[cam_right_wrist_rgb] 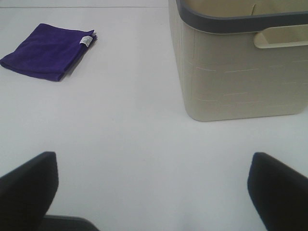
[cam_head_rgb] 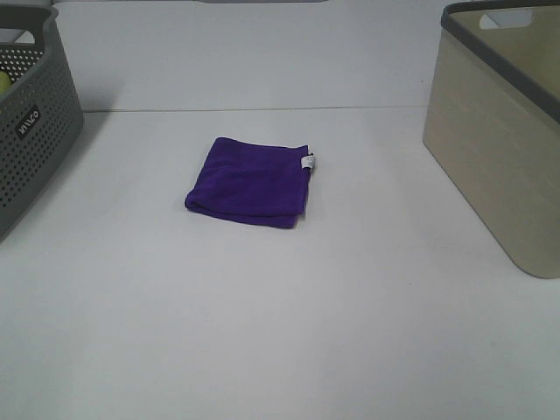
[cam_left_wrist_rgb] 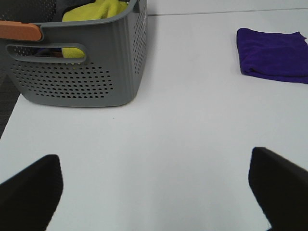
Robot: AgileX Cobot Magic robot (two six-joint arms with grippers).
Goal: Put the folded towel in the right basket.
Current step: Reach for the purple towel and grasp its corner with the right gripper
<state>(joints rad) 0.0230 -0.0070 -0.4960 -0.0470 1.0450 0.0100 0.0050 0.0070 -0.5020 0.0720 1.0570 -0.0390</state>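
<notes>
A folded purple towel (cam_head_rgb: 251,181) with a small white tag lies flat on the white table, near the middle. It also shows in the left wrist view (cam_left_wrist_rgb: 273,54) and the right wrist view (cam_right_wrist_rgb: 47,51). The right basket (cam_head_rgb: 503,131) is beige with a grey rim and stands at the table's right side; the right wrist view shows its wall (cam_right_wrist_rgb: 236,72). My left gripper (cam_left_wrist_rgb: 159,185) is open and empty, well short of the towel. My right gripper (cam_right_wrist_rgb: 153,185) is open and empty, near the beige basket. Neither gripper shows in the high view.
A grey perforated basket (cam_head_rgb: 31,114) stands at the left edge. The left wrist view shows it (cam_left_wrist_rgb: 77,62) holding a yellow cloth (cam_left_wrist_rgb: 94,12), with an orange handle (cam_left_wrist_rgb: 19,30) on its rim. The white table (cam_head_rgb: 280,332) carries both baskets.
</notes>
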